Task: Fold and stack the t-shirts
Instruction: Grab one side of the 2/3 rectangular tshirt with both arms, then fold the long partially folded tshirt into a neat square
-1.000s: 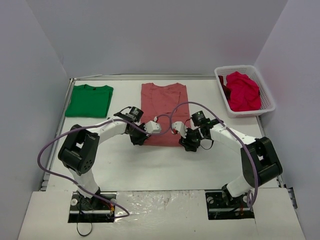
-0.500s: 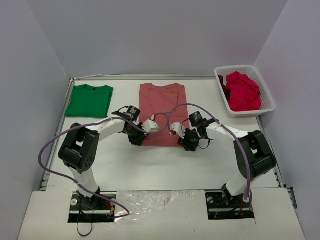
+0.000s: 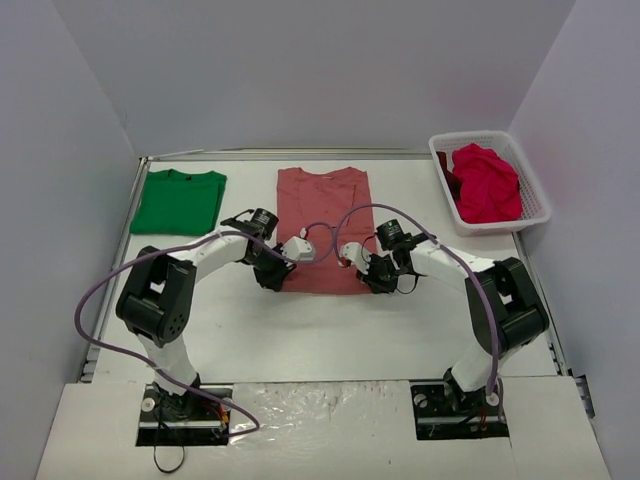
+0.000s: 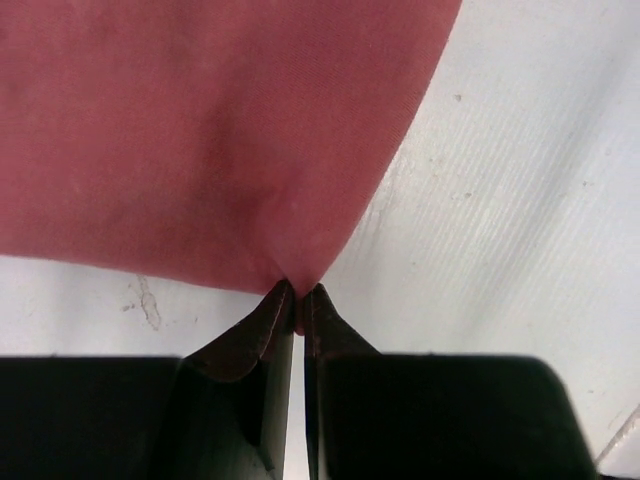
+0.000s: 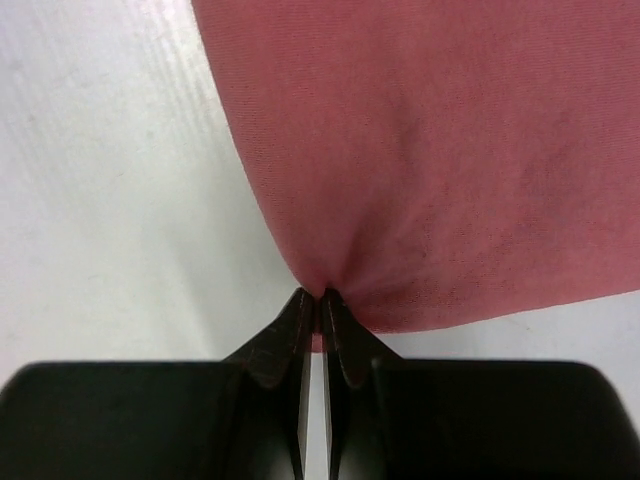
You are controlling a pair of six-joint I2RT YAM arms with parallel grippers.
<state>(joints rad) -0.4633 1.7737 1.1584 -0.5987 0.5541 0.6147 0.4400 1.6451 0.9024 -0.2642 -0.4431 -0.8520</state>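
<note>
White table (image 3: 330, 330) boxed by grey walls (image 3: 300, 70) at 9, 12 and 3 o'clock; bare surface open at 6 o'clock between the shirt hem and the arm bases, and on both sides of the centre shirt. Salmon-pink t-shirt (image 3: 322, 215) lies flat at table centre, long axis 12–6, collar toward 12, hem toward 6. Left gripper (image 4: 298, 300) closed, pinching the hem corner at 7 o'clock; right gripper (image 5: 321, 300) closed, pinching the hem corner at 5 o'clock; cloth puckers at both pinches. Green t-shirt (image 3: 180, 200) folded flat at 10 o'clock, near the left table edge. White lattice basket (image 3: 497, 227) at 2 o'clock holds bunched crimson t-shirts (image 3: 485, 185).
</note>
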